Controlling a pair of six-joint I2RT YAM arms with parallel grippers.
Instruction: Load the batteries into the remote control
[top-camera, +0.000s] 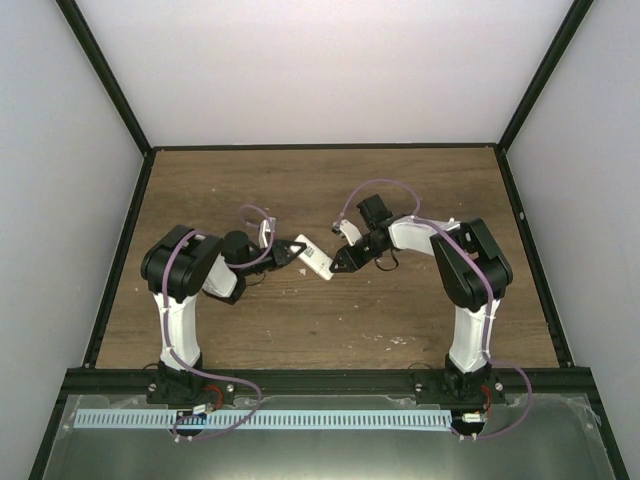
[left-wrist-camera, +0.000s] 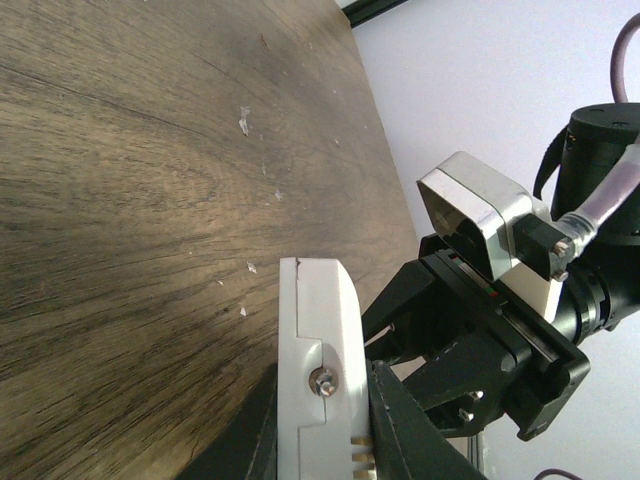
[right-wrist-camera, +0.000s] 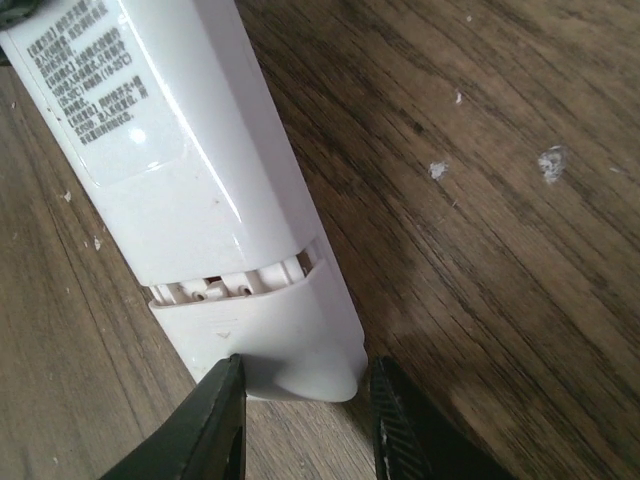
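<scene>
Between the fingertips of the right gripper (right-wrist-camera: 305, 400) sits the rounded end of the remote control (right-wrist-camera: 190, 170). The jaws are spread to just its width, one finger at each side edge. Whether they press it or only flank it cannot be told.

Just beyond the fingertips, the battery cover (right-wrist-camera: 270, 335) looks slid partly off, and a narrow gap (right-wrist-camera: 235, 288) shows pale ribs inside. The batteries are not visible in any view.

Farther up the body is the printed label (right-wrist-camera: 85, 75). At the far end, the left gripper (left-wrist-camera: 320, 445) is clamped across the casing's thickness and holds the remote above the table (right-wrist-camera: 500, 250).

I judge the remote to be light, rigid and glossy, so it would slip under a loose pinch. The thin cover could flex or snap if levered, so the flat side edges are the better hold.

From above, the left arm (top-camera: 185, 270) and the right arm (top-camera: 465, 265) both fold inward with elbows raised. Their wrists face each other at mid-table, with the remote bridging them.
</scene>
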